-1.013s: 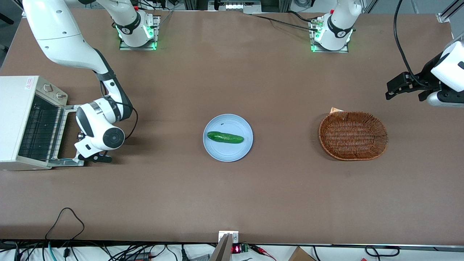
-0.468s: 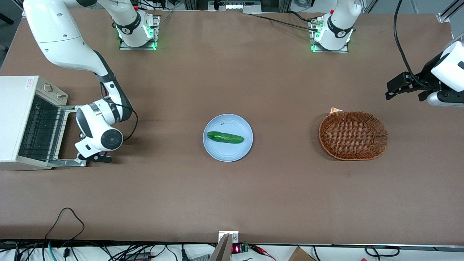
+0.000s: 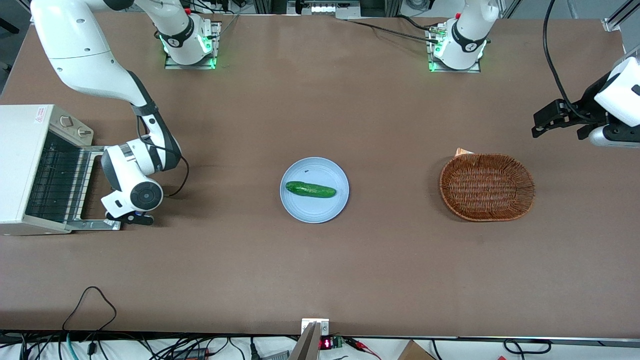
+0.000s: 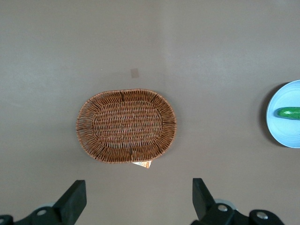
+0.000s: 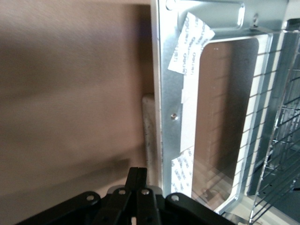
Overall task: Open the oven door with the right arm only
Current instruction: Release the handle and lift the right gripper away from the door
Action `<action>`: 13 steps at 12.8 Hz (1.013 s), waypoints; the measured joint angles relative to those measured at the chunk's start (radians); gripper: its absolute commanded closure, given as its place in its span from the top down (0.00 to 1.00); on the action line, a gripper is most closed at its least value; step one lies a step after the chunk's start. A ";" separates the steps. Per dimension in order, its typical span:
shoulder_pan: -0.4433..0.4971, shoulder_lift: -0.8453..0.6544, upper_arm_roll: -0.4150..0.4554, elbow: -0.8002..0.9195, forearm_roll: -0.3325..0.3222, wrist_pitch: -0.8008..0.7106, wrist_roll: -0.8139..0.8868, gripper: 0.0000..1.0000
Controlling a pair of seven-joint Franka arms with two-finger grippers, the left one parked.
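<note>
Brown matte surface [image 3: 320, 270], cables along its near edge. White toaster oven [image 3: 22, 165] sits at the working arm's end; the oven door [image 3: 95, 185] is swung down nearly flat onto the surface, wire rack [image 3: 57, 182] exposed inside. The right arm [image 3: 132, 175] reaches down with its wrist over the door's free edge. The claw [image 5: 137, 187] sits at the pale bar handle [image 5: 148, 126], its two black fingers drawn together with no gap between the tips; whether they pinch the handle or merely rest against it, I cannot tell. Judged state: door essentially open, last bit of travel or release remaining. To do this well: ease the handle along the hinge arc rather than pushing straight down, keep force light so the oven body does not slide or tip, then let go and lift clear without catching the handle. View comparison: the front view gives the overall layout, including a blue plate [image 3: 314, 190] with a cucumber [image 3: 310, 189] mid-surface and a wicker basket [image 3: 487, 187] toward the parked arm's end, but the wrist hides the claw there. The right wrist view alone shows the door's inner metal frame [image 5: 168, 93], white tape strips [image 5: 190, 42] on it, the glass window [image 5: 220, 117] and the handle under the edge.
</note>
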 measured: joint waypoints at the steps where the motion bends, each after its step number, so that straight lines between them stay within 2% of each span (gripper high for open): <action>1: 0.000 -0.001 0.000 0.018 0.035 -0.016 -0.024 0.02; 3: 0.003 -0.003 0.000 0.072 0.114 -0.086 -0.086 0.06; 4: 0.003 -0.006 0.000 0.107 0.159 -0.134 -0.121 0.14; 5: 0.003 -0.014 0.000 0.151 0.212 -0.192 -0.162 0.35; 6: 0.003 -0.024 0.000 0.194 0.262 -0.249 -0.202 0.81; 7: 0.003 -0.035 0.000 0.236 0.304 -0.299 -0.233 0.99; 13: 0.001 -0.170 0.000 0.312 0.481 -0.442 -0.270 1.00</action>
